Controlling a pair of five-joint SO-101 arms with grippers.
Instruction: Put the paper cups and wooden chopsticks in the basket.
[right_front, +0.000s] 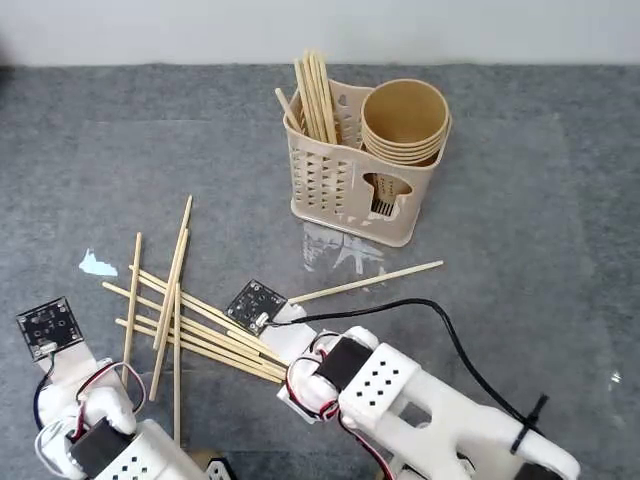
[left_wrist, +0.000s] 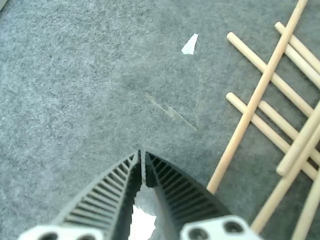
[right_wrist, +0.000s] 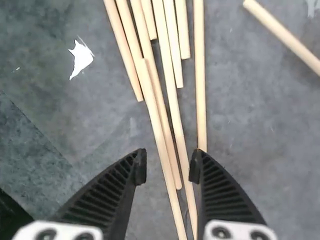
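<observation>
A beige slotted basket (right_front: 345, 190) stands at the back centre. It holds a stack of paper cups (right_front: 404, 120) and several upright wooden chopsticks (right_front: 315, 95). Several loose chopsticks (right_front: 190, 325) lie crossed on the grey mat at the front left, and one more chopstick (right_front: 365, 281) lies alone nearer the basket. My right gripper (right_wrist: 167, 167) is open just above the pile, its fingers straddling three chopsticks (right_wrist: 167, 125) without closing on them. My left gripper (left_wrist: 142, 156) is shut and holds nothing, over bare mat beside the chopstick ends (left_wrist: 260, 100).
A small white paper scrap (right_front: 97, 265) lies on the mat left of the pile, also seen as the scrap (left_wrist: 190, 44) and the scrap (right_wrist: 80, 57). A black cable (right_front: 450, 335) runs along the right arm (right_front: 400, 395). A clear sheet covers the mat in front of the basket.
</observation>
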